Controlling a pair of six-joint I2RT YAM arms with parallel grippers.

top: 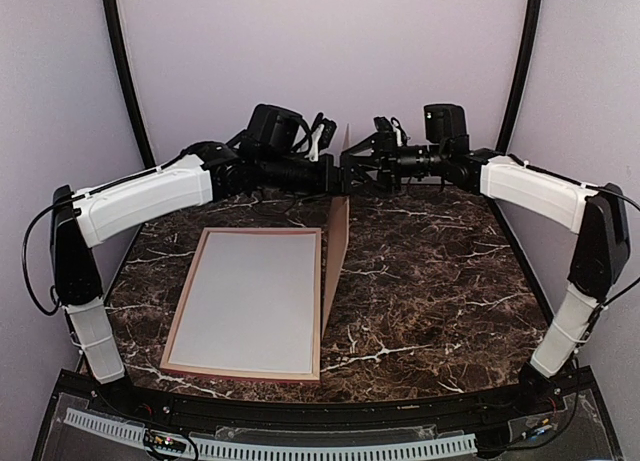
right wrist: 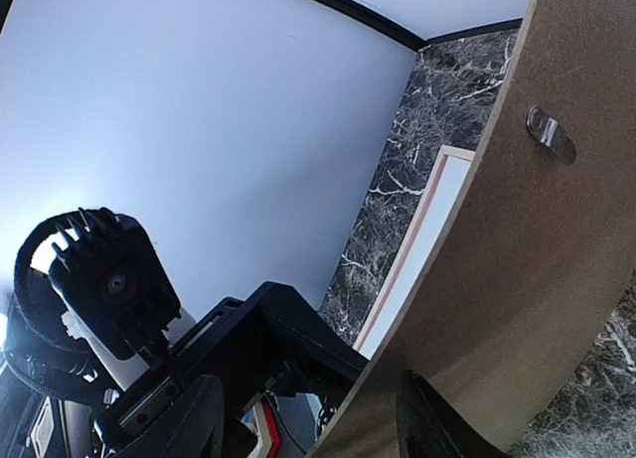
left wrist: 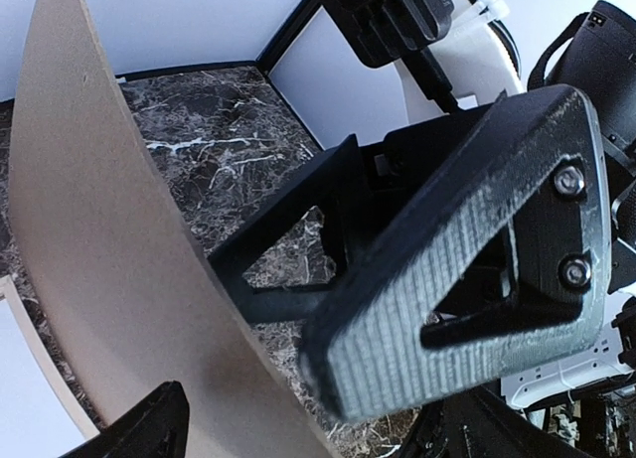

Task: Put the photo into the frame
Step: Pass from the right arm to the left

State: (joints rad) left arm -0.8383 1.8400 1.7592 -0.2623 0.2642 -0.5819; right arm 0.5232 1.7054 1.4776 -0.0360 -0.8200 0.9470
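Note:
The frame [top: 240, 371] lies flat on the marble table, left of centre, with pale pinkish rails around a plain whitish sheet; I cannot tell what that sheet is. The photo's print does not show in any view. A brown backing board [top: 337, 246] stands on its edge beside the frame's right rail. Both grippers meet at the board's top end. My left gripper [top: 338, 177] [left wrist: 318, 433] is open, and the board [left wrist: 89, 229] passes just inside its left finger [left wrist: 149, 428]. My right gripper [top: 356, 165] [right wrist: 303, 418] straddles the board's edge [right wrist: 517, 239] with jaws apart.
A metal turn clip [right wrist: 550, 134] sits on the board's face. The frame's rail [right wrist: 412, 241] shows past the board's edge. Pale walls with black corner posts [top: 125, 71] close in the table. A white cable tray [top: 300, 446] runs along the near edge.

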